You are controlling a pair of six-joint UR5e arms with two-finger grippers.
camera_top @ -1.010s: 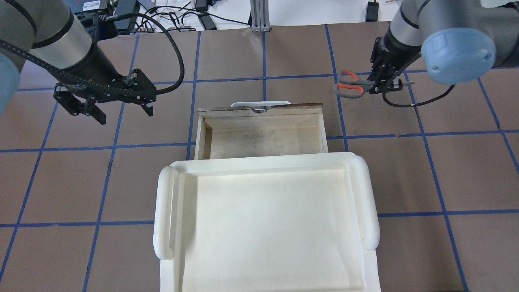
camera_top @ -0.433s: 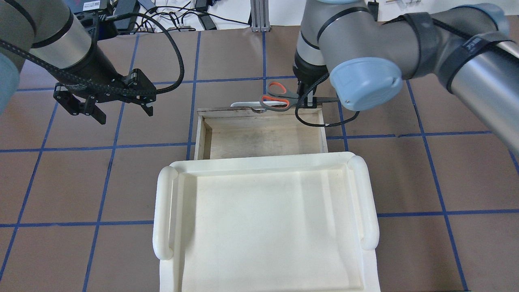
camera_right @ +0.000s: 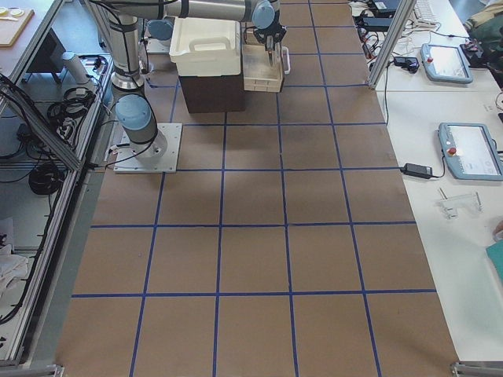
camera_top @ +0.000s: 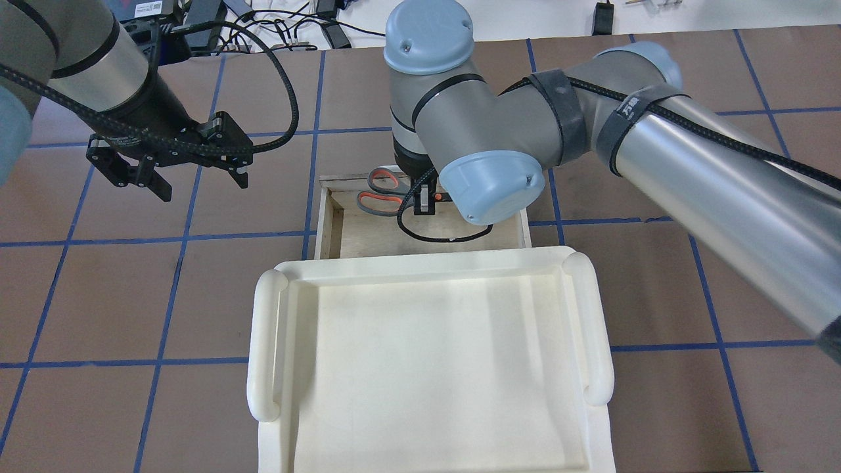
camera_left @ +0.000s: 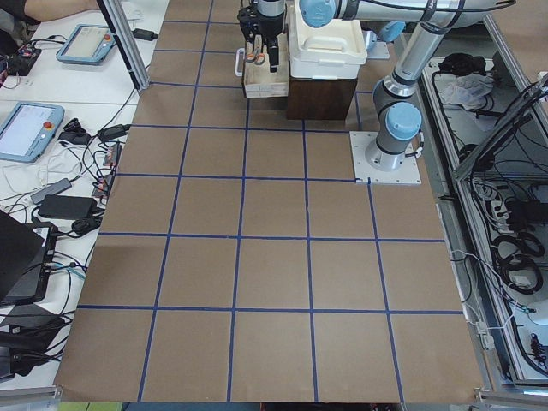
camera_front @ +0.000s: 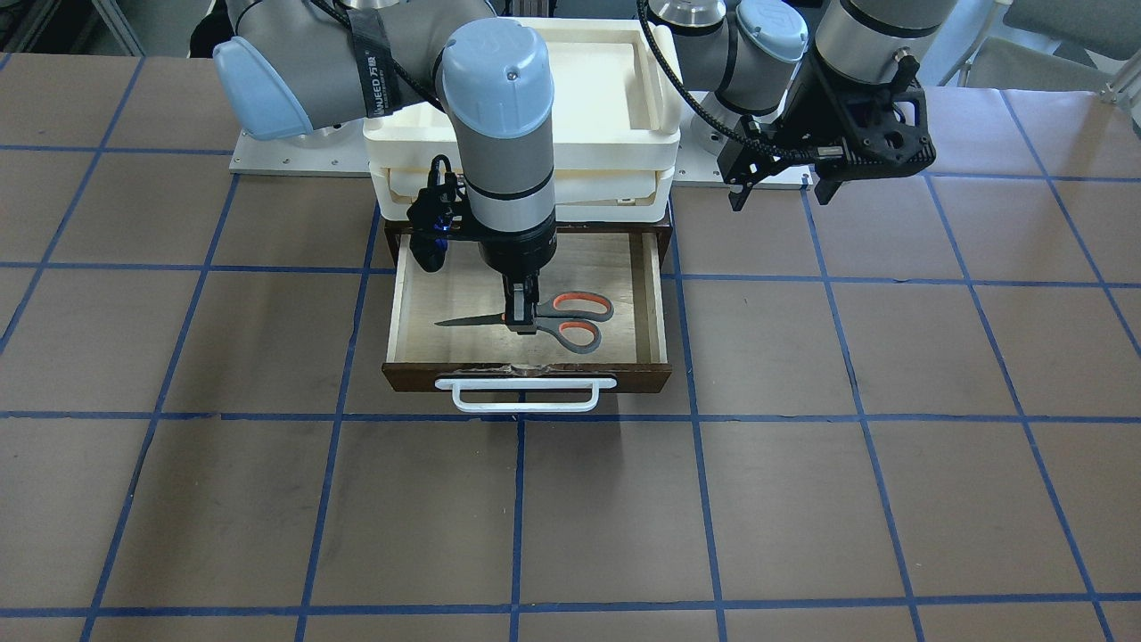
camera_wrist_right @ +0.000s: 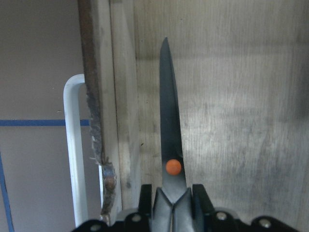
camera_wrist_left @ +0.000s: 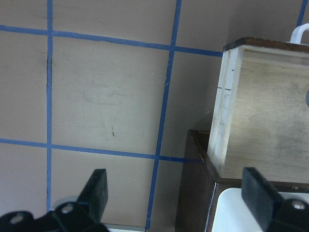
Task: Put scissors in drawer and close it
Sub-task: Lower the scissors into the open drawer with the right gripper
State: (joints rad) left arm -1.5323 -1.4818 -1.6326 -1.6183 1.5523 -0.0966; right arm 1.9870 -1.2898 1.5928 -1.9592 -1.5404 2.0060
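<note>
The scissors point(camera_front: 562, 321), grey handles with orange-red loops, are gripped at the pivot by my right gripper point(camera_front: 521, 314), which is shut on them. They hang level inside the open drawer point(camera_front: 446, 299), blades pointing toward the table's right; I cannot tell whether they touch its pale floor. In the overhead view the handles point(camera_top: 380, 194) show beside the right gripper point(camera_top: 424, 200) over the drawer point(camera_top: 323, 217). The right wrist view shows the blades point(camera_wrist_right: 169, 116) and the white bar handle point(camera_wrist_right: 75, 145). My left gripper point(camera_top: 204, 186) is open and empty, left of the drawer, and also shows in its wrist view point(camera_wrist_left: 176, 193).
A cream-white plastic tray point(camera_top: 266, 341) sits on top of the dark brown cabinet point(camera_left: 321, 94) that holds the drawer. The right arm point(camera_top: 690, 171) reaches across the table's right half. Brown table with blue grid lines lies all around.
My right arm has swung left from the table's right side, carrying the scissors over the drawer front and down into the open drawer. The left arm has not moved.
</note>
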